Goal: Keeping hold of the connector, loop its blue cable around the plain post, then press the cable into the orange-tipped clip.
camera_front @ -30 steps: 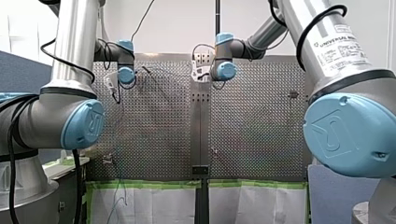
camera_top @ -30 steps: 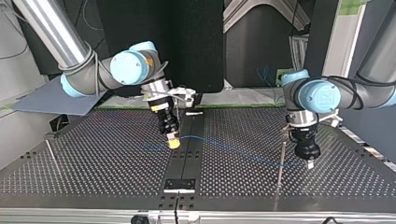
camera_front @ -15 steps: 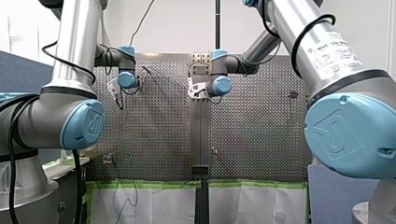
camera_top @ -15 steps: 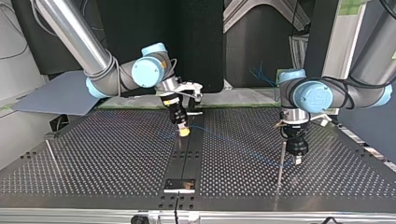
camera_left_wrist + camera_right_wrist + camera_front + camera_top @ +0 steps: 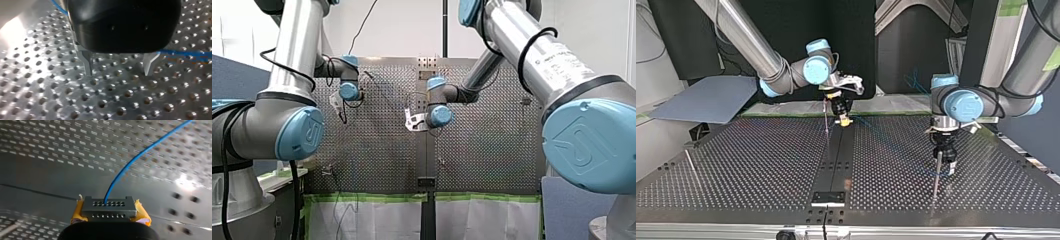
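Note:
My right gripper (image 5: 108,220) is shut on the grey connector (image 5: 108,206), its yellow pads on both sides. The blue cable (image 5: 140,155) leaves the connector and arcs away over the perforated plate. In the top view this gripper (image 5: 843,120) hangs over the table's far middle. From there the cable (image 5: 891,145) runs down to the plain post (image 5: 936,180). My left gripper (image 5: 946,169) stands just beside that post. Its metal fingers (image 5: 87,63) are open with nothing between them, and the cable (image 5: 185,53) passes next to one fingertip. I cannot make out the orange-tipped clip.
A dark centre rail (image 5: 836,165) runs down the middle of the perforated table (image 5: 736,170). A second thin post (image 5: 691,165) stands at the top view's left. A grey board (image 5: 706,100) lies beyond the table's far left corner.
My right gripper carried the connector toward the far edge in the top view, pulling the cable along. My left gripper opened and shifted closer to the post.

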Robot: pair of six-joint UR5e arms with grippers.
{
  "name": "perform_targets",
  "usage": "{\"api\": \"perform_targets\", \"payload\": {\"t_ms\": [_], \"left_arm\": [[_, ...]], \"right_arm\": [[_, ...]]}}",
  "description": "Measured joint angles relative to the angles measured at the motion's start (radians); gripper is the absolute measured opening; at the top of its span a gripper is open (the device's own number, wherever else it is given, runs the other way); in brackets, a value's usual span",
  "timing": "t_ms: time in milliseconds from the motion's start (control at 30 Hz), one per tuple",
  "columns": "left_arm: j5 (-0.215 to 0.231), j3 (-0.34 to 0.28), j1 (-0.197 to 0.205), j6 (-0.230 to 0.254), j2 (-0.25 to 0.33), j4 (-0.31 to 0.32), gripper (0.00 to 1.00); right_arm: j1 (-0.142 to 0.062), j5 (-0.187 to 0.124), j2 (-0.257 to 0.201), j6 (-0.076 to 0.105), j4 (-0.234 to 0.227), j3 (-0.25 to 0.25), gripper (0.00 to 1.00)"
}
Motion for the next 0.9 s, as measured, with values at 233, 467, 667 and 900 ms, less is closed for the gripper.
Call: {"api": "perform_targets", "payload": {"t_ms": [233,467,667,900], "left_arm": [[0.010,0.000,0.000,-0.030,-0.006,-0.001,0.98],[0.011,0.000,-0.001,-0.033,-0.006,-0.007,0.98],[0.011,0.000,-0.003,-0.033,-0.006,-0.008,0.98],[0.010,0.001,-0.005,-0.033,-0.006,-0.013,0.98]], "right_arm": [[0.011,0.028,0.068,0.005,-0.068,0.041,0.00],[0.021,0.067,0.136,0.018,-0.130,0.062,0.00],[0.027,0.118,0.196,0.036,-0.179,0.063,0.00],[0.028,0.165,0.263,0.071,-0.242,0.063,0.00]]}}
